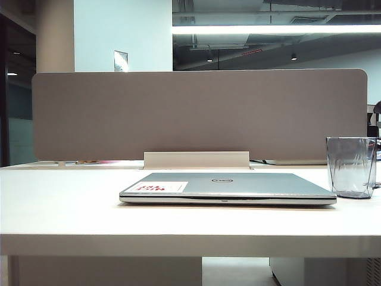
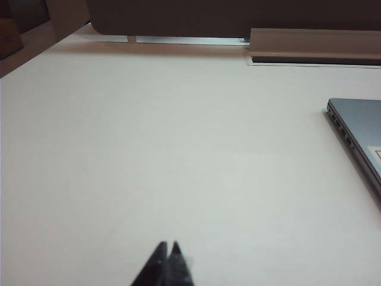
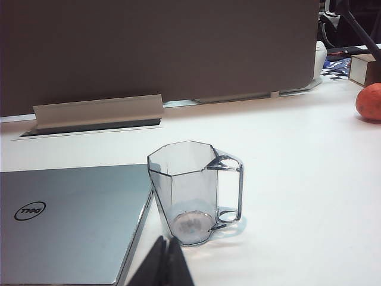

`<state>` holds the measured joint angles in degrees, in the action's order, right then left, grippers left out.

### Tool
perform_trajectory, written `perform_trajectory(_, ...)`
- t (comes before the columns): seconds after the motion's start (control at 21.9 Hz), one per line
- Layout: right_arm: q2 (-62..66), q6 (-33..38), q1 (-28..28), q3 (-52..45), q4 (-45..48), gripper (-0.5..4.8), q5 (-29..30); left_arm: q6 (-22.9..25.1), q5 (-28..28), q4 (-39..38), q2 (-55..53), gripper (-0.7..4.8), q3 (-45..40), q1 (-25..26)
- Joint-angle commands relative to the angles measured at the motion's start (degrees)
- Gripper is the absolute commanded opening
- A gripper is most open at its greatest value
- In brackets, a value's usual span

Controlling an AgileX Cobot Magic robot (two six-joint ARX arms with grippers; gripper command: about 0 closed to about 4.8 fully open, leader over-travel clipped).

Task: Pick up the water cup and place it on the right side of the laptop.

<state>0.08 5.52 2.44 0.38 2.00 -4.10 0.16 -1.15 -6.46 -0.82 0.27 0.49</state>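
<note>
In the exterior view the laptop (image 1: 227,188) lies closed and flat on the white counter (image 1: 71,208), in front of a grey divider panel (image 1: 199,113), and the water cup (image 1: 351,167) stands upright just beside the laptop's right edge; neither arm shows here. In the left wrist view the left gripper (image 2: 167,250) hangs low over bare counter (image 2: 149,149) with its dark fingertips pressed together and nothing between them, and only a corner of the laptop (image 2: 357,128) shows off to one side. In the right wrist view the right gripper (image 3: 166,245) is also closed and empty, its tips meeting just in front of the water cup (image 3: 187,190), which stands with its handle turned away from the laptop (image 3: 71,220) and its base just beside the lid's edge; an orange fruit (image 3: 370,101) sits well apart near the counter's far side. Judging by this, the cup already stands on the laptop's right, so the task looks either finished or not yet begun. If a grasp is still wanted, the right gripper must first spread its jaws wide enough for the faceted wall.
</note>
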Motion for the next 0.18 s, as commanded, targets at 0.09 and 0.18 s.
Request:
perform_trajectory(0.09, -0.11, -0.20, 0.00, -0.35, 0.61, -0.08, -0.28, -0.17, -0.13, 0.52, 0.02, -0.05, 0.17, -0.07)
perform_trajectory(0.18, -0.09, -0.20, 0.00, -0.35, 0.61, -0.08, -0.28, -0.17, -0.13, 0.52, 0.02, -0.05, 0.17, -0.07)
